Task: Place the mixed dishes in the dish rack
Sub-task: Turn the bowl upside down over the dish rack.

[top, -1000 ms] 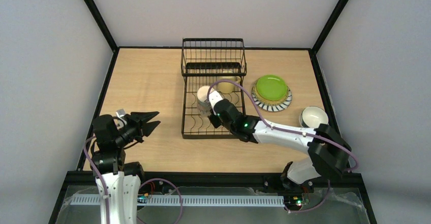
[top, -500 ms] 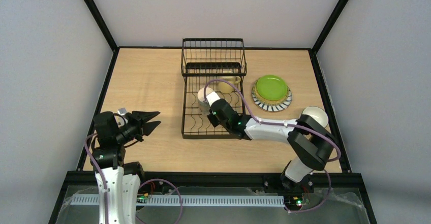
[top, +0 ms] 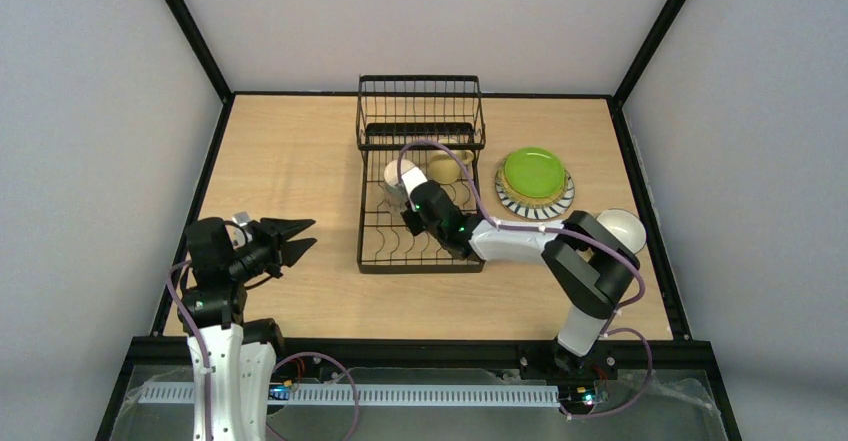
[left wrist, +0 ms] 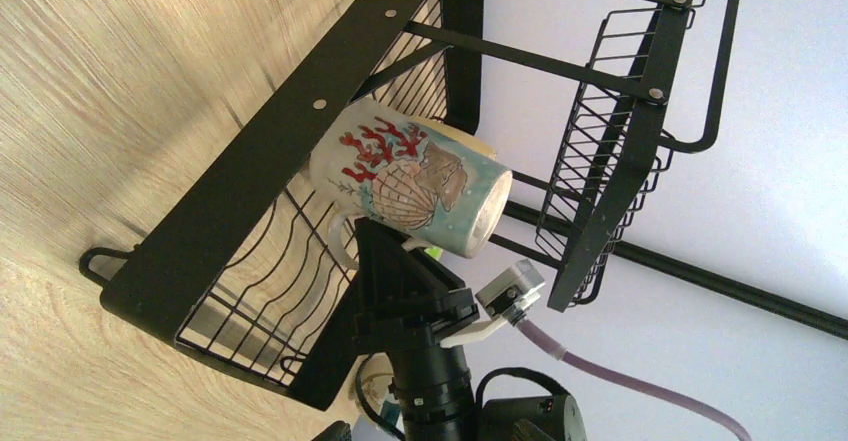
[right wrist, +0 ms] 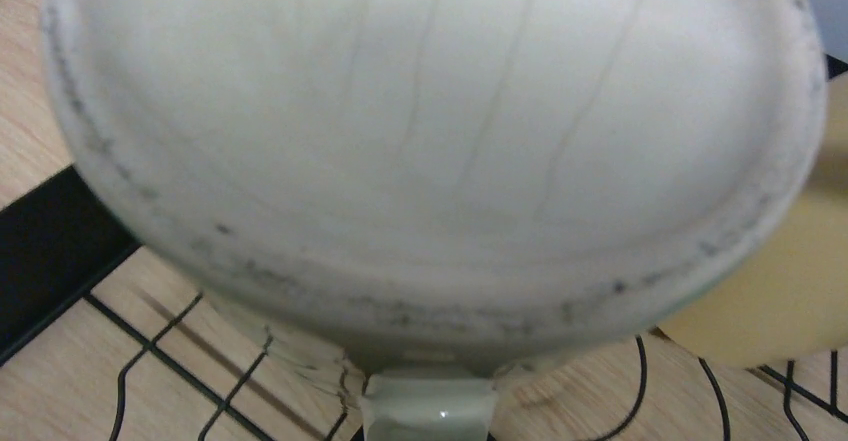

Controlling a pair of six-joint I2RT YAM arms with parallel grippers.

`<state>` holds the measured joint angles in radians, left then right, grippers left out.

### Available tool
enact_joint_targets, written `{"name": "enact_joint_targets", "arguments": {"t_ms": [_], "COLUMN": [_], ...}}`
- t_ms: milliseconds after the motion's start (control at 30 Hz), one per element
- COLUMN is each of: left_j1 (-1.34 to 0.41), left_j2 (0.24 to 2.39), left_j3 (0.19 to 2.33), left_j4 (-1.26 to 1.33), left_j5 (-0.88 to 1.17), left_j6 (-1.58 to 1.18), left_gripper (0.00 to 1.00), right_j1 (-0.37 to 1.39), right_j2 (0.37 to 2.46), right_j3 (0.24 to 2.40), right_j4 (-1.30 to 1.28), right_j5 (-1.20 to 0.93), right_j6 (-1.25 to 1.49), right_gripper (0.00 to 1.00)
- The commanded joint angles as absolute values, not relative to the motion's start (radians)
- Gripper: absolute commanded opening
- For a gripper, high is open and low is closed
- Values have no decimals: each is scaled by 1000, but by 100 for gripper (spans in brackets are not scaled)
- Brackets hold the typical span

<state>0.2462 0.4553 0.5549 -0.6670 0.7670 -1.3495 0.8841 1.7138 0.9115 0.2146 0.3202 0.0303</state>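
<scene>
The black wire dish rack (top: 420, 251) stands mid-table. My right gripper (top: 405, 199) reaches into it from the right, shut on a white mug with coral and shell print (top: 395, 173). In the left wrist view the printed mug (left wrist: 410, 181) hangs tilted over the rack's (left wrist: 240, 201) plate wires, the black right fingers (left wrist: 390, 261) gripping it near its handle. Its pale base (right wrist: 430, 131) fills the right wrist view, hiding the fingers there. A pale yellow mug (top: 447, 167) lies in the rack just behind. My left gripper (top: 293, 240) stands open and empty, left of the rack.
A lime green plate (top: 533, 172) tops a stack with a striped-rim plate (top: 556, 204) right of the rack. A white bowl (top: 626, 227) sits near the right edge, partly behind my right elbow. The rack's raised basket (top: 420, 111) is at the back.
My right arm has carried the printed mug farther back and left inside the rack, its elbow folding in. The left arm has stayed put.
</scene>
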Motion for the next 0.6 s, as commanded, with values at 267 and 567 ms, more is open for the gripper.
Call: {"name": "enact_joint_targets", "arguments": {"t_ms": [267,567], "left_j1": [247,247], "left_j2": [478,488], "left_j3": [545,545], "left_j4": [-687,-685], "left_j5": [770,764], "left_j6": [-1344,-1338], "left_gripper": [90,90], "right_j1": [852,841], "right_j2": [1823,1858], "right_j3": [1057,1096], "right_j4": [343,336], "right_j5": [326,348], "right_j6": [29,30], "right_gripper": [0,68]}}
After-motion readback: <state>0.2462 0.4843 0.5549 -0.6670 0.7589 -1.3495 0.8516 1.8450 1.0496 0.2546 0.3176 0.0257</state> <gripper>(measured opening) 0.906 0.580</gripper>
